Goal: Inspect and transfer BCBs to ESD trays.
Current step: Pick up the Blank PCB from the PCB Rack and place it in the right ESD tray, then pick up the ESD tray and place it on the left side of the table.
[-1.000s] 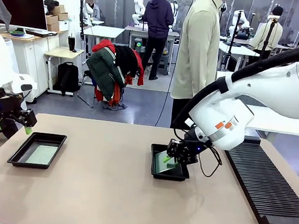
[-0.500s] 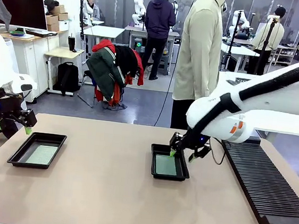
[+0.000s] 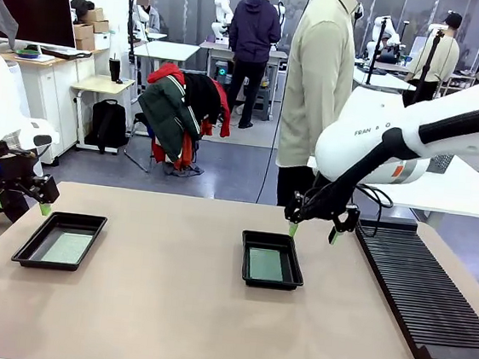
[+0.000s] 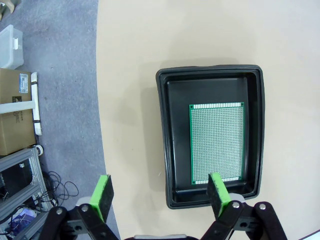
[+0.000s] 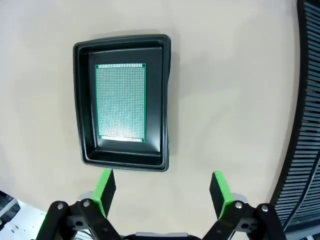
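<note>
Right tool point(image 3: 312, 231) risen, left arm cropped

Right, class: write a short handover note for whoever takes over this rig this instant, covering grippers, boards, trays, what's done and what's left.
Left gripper: open, empty, above the left tray's near corner.
Right gripper: open, empty, raised above the table beside the middle tray.
BCBs: one board lies flat in the left tray, one board flat in the middle tray.
Done: both trays hold a board.
Left: no other loose board in sight; the black slotted rack looks empty from here, so check it.
</note>
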Controlling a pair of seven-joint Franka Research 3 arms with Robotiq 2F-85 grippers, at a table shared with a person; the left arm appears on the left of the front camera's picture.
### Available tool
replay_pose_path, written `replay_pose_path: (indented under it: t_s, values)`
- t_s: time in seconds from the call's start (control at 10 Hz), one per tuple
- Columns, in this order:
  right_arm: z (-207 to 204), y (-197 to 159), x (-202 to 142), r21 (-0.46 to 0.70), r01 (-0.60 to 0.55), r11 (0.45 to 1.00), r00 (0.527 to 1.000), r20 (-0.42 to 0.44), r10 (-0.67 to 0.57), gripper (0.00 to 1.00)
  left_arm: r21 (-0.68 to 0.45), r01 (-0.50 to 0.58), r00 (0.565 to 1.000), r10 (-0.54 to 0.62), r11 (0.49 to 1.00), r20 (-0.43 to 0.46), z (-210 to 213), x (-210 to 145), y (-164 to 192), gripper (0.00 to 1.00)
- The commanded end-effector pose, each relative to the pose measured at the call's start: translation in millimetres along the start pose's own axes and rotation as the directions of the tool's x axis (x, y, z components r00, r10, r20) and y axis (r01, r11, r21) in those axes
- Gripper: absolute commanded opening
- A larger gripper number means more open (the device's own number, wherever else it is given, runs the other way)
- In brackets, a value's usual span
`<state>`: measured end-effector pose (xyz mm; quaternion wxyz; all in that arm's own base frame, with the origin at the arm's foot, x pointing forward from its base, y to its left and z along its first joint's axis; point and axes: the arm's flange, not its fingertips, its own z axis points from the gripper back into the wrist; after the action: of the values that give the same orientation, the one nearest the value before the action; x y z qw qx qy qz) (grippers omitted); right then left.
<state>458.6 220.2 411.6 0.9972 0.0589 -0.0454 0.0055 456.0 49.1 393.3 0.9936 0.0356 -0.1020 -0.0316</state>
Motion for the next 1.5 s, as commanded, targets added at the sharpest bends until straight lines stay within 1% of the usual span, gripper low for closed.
replay_pose_path:
  t_s: [0.0,0.2,0.3,1.4]
  values:
    - [5.4,-7.6,1.3,-0.002,-0.012,1.0,1.0,-0.015,0.012,1.0,0.002,-0.002,1.0,0.002,1.0,0.008,-1.5,0.2,1.0,1.0]
    - [9.7,-10.5,3.7,0.013,-0.017,1.0,1.0,-0.022,0.018,1.0,0.002,-0.002,1.0,0.002,1.0,0.008,-1.5,0.2,1.0,1.0]
    - [4.0,-3.4,0.8,-0.003,0.003,1.0,1.0,-0.006,-0.003,1.0,0.002,-0.002,1.0,0.002,1.0,0.008,-1.5,0.2,1.0,1.0]
    - [4.0,-3.4,0.8,-0.003,0.003,1.0,1.0,-0.006,-0.003,1.0,0.002,-0.002,1.0,0.002,1.0,0.008,-1.5,0.2,1.0,1.0]
